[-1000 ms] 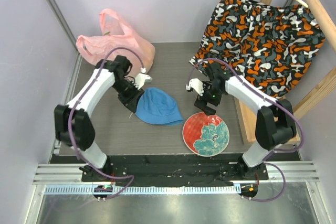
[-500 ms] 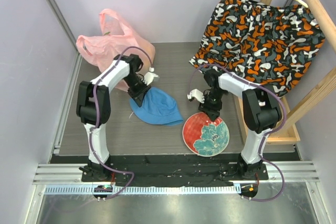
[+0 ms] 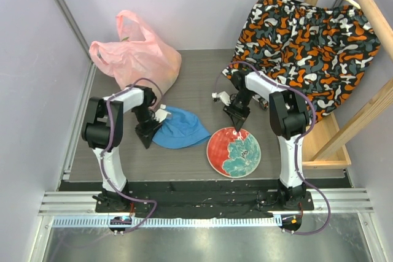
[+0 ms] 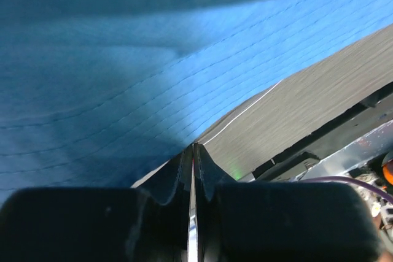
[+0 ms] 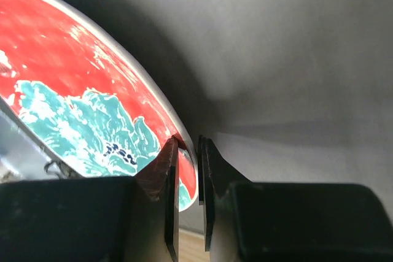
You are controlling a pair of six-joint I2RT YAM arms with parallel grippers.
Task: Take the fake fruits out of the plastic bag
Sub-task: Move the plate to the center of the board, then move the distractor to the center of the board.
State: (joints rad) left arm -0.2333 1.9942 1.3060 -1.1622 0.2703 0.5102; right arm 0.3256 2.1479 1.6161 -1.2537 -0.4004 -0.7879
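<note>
Since neither the left gripper (image 4: pixel 193 148) nor the right gripper (image 5: pixel 187 142) has hold of anything the task names, the step in hand is, as I judge it, the approach to the plastic bag (image 3: pixel 138 59). Doing it well means letting go cleanly first: part the jaws fully and lift straight up so that nothing drags along. Then send one gripper to a loop handle at the bag's top to hold the mouth open while the other goes in from above. The film looks thin and crinkly, so a pinch on the handle rather than on the wall should hold better and tear less.

The left gripper's jaws are pressed together with no gap. Their tips sit at the hem of the blue hat (image 4: pixel 123 59), which they appear to pinch. The right gripper's jaws stand a sliver apart, clamped on the rim of the plate (image 5: pixel 73 78), and that edge seems raised off the table (image 5: pixel 295 59).

In the overhead view the hat lies just left of centre, with the plate just beside it toward 4 o'clock. The bag sits slumped at 10 o'clock, close to the left gripper but well apart from the right one. None of the fake fruits shows; presumably they are inside it. A patterned cloth (image 3: pixel 307 35) hangs at 1 o'clock.
</note>
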